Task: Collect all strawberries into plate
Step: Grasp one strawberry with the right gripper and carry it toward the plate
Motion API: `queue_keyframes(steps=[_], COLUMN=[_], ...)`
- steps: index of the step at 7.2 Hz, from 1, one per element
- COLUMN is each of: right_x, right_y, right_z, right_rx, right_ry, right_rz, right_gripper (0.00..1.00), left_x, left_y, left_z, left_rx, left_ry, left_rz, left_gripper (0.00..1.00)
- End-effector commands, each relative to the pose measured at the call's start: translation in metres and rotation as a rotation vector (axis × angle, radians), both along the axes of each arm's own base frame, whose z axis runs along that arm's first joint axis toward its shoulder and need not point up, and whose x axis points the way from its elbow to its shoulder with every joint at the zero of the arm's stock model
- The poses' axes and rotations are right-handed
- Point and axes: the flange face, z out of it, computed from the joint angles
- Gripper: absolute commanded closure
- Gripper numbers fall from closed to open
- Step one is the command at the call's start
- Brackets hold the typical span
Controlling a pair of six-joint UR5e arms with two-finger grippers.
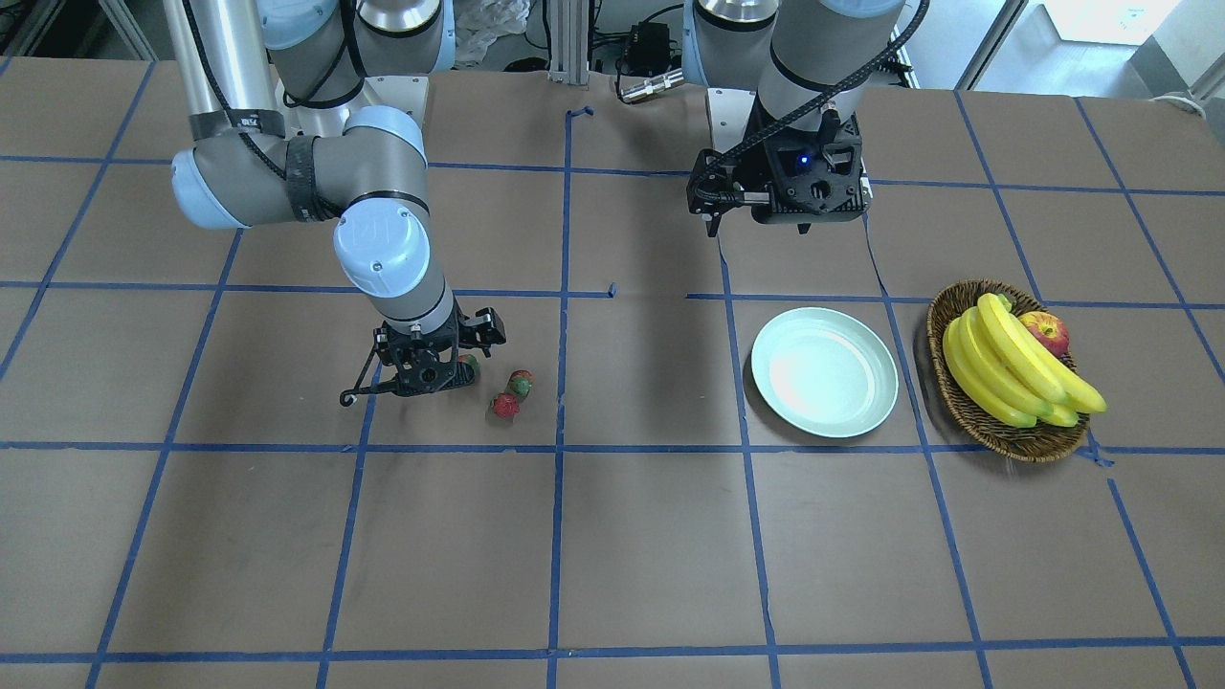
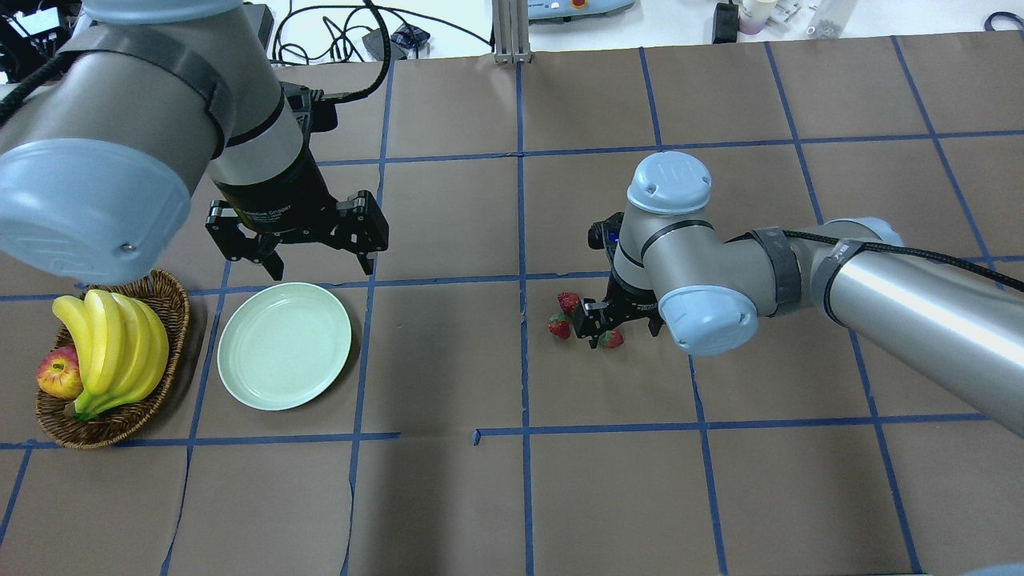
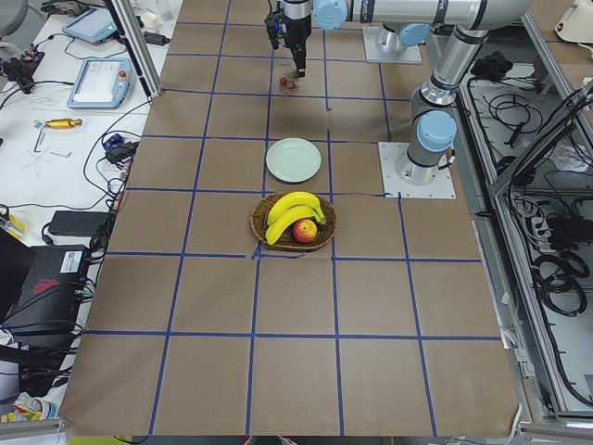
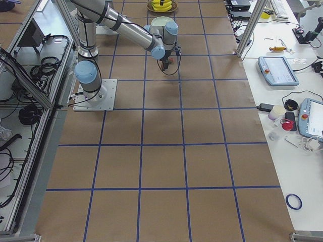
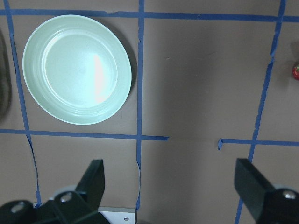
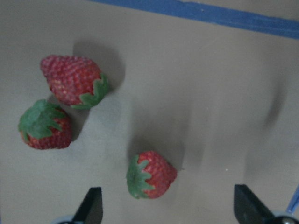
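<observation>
Brown paper crossed with blue tape covers the table (image 1: 612,555), and this step takes up only one small patch of it. On the paper is the plate (image 2: 284,346), mint green and bare. It lies well apart from the right gripper (image 6: 169,203), off toward the robot's left, and just ahead of the left gripper (image 5: 170,179), which hangs above the table with its jaws wide and nothing in them. Farther again from the right gripper stands the basket (image 2: 178,308) of bananas (image 2: 120,348), which has no part here.

The right gripper is low over the berries, its jaws spread wide and holding nothing. The nearest strawberry (image 6: 150,174) lies on the paper between its fingers, closer to the finger on the wrist view's left than to the other. The two other strawberries (image 6: 70,80) sit outside that same finger, close against each other.

The step in hand looks to be the first pick. To do it well, I would shift the gripper sideways until the berry is centred. It should then come down so the pads meet the red body rather than the leafy cap, and close softly, since a small round fruit may roll or squirt out. The finger nearest the pair should land clear of them. Then lift straight up before crossing to the plate.
</observation>
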Motion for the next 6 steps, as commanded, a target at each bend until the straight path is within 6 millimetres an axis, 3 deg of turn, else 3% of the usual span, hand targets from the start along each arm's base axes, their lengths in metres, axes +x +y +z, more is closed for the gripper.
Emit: queue_keyframes(steps=[1,2,4,5,6], right_x=[0.0005,0.0001,-0.0012,-0.0013,-0.0013], right_y=[-0.0051,-0.0044,-0.005,-0.0052,-0.0052], right_z=[-0.0074,-0.0081,-0.0062,-0.0068,-0.0068], right_rx=[-0.017,-0.015,-0.02,-0.02,-0.02], right_ry=[0.0,0.004,0.017,0.019,0.019], right_rz=[0.0,-0.001,0.003,0.001,0.0], right_gripper=[0.04,0.15,0.81,1.0,1.0], left_x=[0.0,0.0002,0.0005,0.0005,0.0006], left_y=[-0.0001,0.002,0.0041,0.0041,0.004], left_z=[-0.0002,-0.0054,-0.0083,-0.0083,-0.0083], left_rx=[0.0,0.011,0.016,0.016,0.016], left_ry=[0.0,-0.002,-0.002,-0.002,-0.004], left_rz=[0.002,0.002,0.002,0.002,0.001], left_gripper=[0.0,0.0,0.0,0.0,0.0])
